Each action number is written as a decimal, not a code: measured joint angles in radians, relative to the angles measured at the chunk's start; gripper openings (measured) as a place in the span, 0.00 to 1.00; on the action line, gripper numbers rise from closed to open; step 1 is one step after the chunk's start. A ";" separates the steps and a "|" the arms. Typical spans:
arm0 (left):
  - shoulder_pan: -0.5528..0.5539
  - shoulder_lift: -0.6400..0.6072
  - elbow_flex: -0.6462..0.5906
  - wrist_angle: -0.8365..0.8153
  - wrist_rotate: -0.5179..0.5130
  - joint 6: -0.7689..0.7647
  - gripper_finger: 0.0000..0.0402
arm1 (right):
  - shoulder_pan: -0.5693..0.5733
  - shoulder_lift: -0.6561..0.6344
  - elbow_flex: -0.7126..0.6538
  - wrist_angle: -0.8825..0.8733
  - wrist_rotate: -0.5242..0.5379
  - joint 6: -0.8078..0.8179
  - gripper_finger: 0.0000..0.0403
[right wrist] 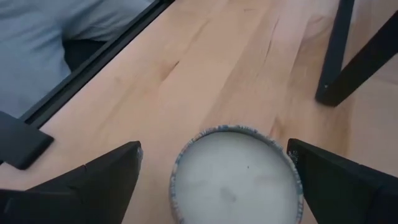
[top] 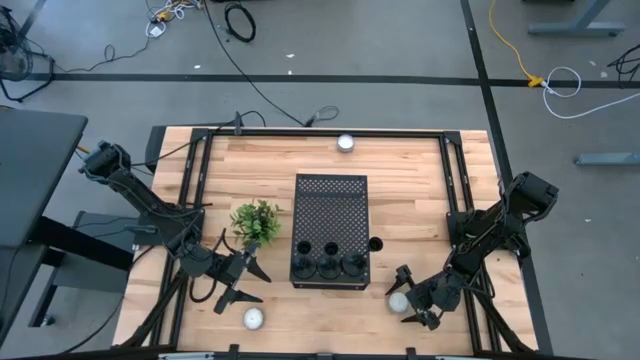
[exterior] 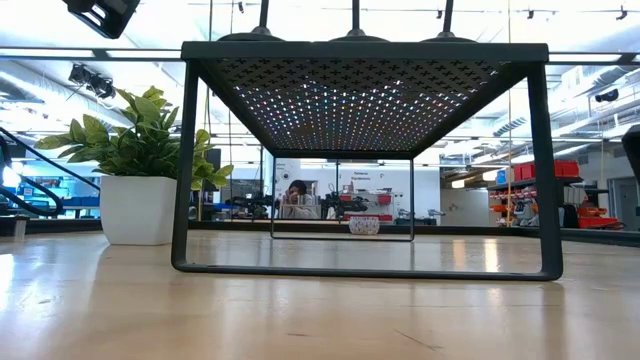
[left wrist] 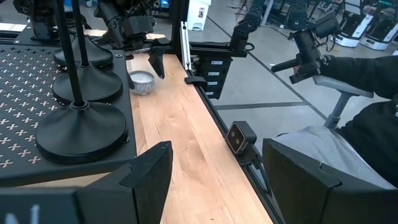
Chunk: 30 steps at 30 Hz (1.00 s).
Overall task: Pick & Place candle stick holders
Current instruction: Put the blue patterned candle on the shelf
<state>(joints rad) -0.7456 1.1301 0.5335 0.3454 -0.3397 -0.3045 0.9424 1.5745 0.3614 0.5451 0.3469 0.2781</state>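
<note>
Three black candle stick holders (top: pixel 328 266) stand by their round bases on the near end of the black perforated box (top: pixel 330 205). In the left wrist view their bases (left wrist: pixel 81 127) and thin stems show in a row. My left gripper (top: pixel 262 287) hovers open left of the box's near corner, with nothing between its fingers (left wrist: pixel 149 177). My right gripper (top: pixel 400 300) stands open near the table's front right. Its fingers (right wrist: pixel 106 174) are on either side of a small white candle (right wrist: pixel 236 174), and a gap shows on one side.
The small black round top of the rightmost candle stick holder juts out past the box's right side. A potted plant (top: pixel 257 222) stands left of the box. More white candles lie at the near edge (top: pixel 254 318) and far edge (top: pixel 345 142). A black rail (top: pixel 320 131) frames the table.
</note>
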 joint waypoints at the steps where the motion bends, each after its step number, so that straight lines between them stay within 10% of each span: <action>1: 0.000 0.000 0.000 0.000 0.000 -0.007 0.62 | 0.000 0.000 0.000 0.001 0.000 -0.001 0.99; 30: 0.000 0.000 0.000 -0.002 0.011 -0.025 0.62 | 0.000 0.000 0.000 0.001 0.001 0.037 0.99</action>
<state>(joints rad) -0.7456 1.1301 0.5335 0.3431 -0.3286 -0.3294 0.9424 1.5745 0.3614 0.5461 0.3476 0.3155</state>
